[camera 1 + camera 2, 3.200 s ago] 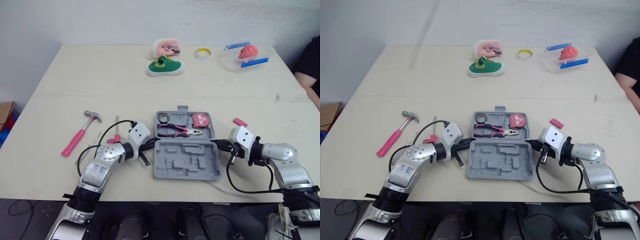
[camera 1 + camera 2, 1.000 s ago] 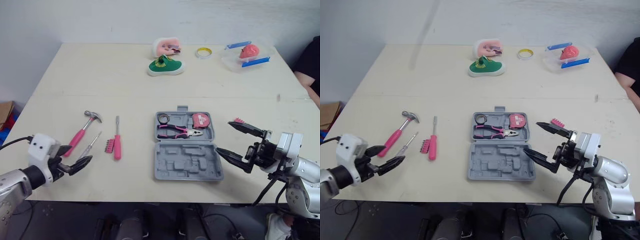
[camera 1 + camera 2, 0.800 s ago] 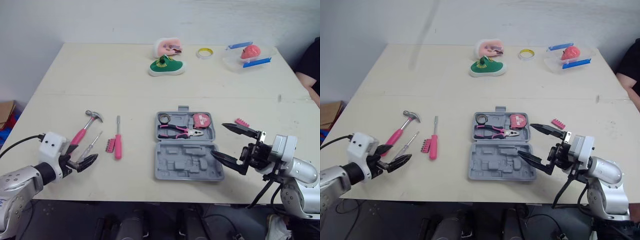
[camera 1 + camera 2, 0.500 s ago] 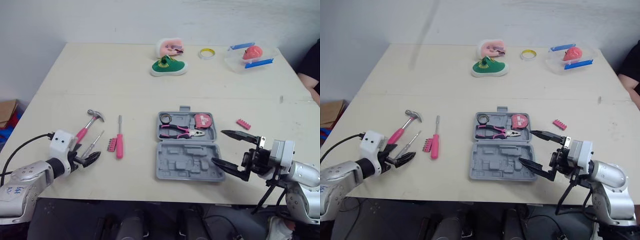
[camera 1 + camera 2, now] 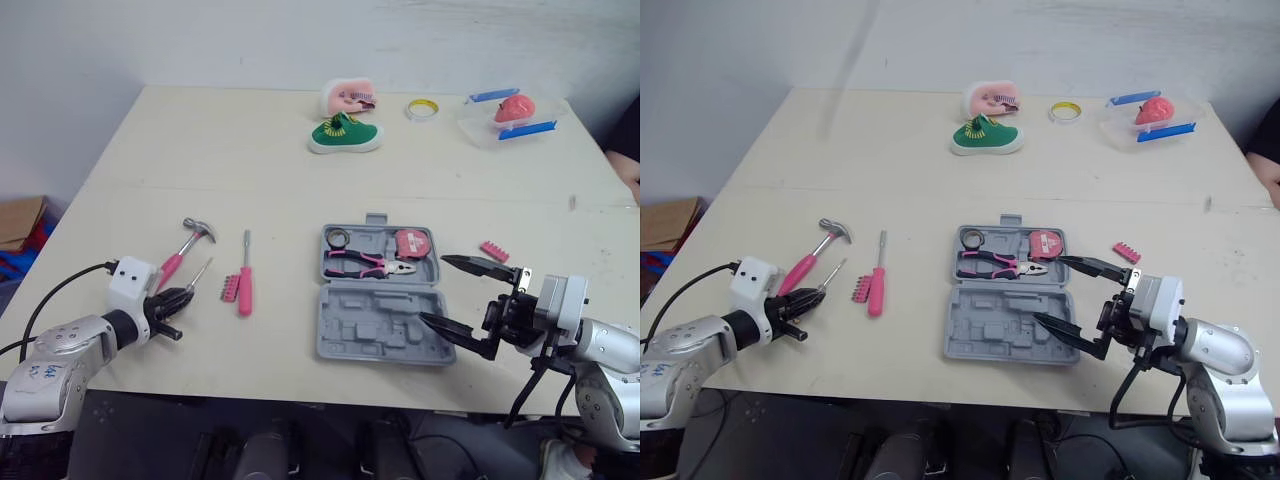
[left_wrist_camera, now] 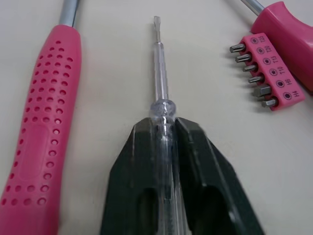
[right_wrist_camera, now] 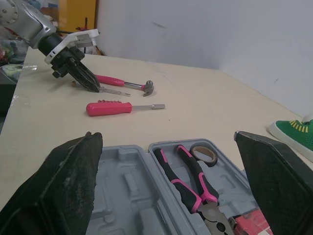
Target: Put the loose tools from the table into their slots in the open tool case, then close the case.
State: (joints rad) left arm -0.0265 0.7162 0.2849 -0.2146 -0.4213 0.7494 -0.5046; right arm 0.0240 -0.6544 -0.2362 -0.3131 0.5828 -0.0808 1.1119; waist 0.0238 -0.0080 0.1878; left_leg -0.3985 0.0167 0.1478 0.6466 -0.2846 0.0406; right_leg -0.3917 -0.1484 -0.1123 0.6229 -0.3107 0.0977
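Observation:
The grey tool case (image 5: pixel 378 322) lies open; its far half holds pink pliers (image 5: pixel 368 264), a red tape measure (image 5: pixel 413 241) and a small tape roll (image 5: pixel 338 237). Left of it lie a pink hammer (image 5: pixel 180 254), a clear screwdriver (image 6: pixel 159 93), a pink bit holder (image 5: pixel 229 288) and a pink screwdriver (image 5: pixel 245 287). My left gripper (image 6: pixel 161 126) is shut on the clear screwdriver's handle, low on the table. At the case's right edge my right gripper (image 5: pixel 436 292) stands wide open and empty. Another pink bit holder (image 5: pixel 493 251) lies right of the case.
At the table's far side sit a green shoe (image 5: pixel 345 133), a pink object (image 5: pixel 350 97), a yellow tape ring (image 5: pixel 427 108) and a clear container (image 5: pixel 510 115) with a red item. A person's dark sleeve (image 5: pixel 1270 155) shows at the right edge.
My left gripper moved forward to the clear screwdriver and shut on its handle. The right gripper rose and opened wide beside the case. The camera shifted slightly.

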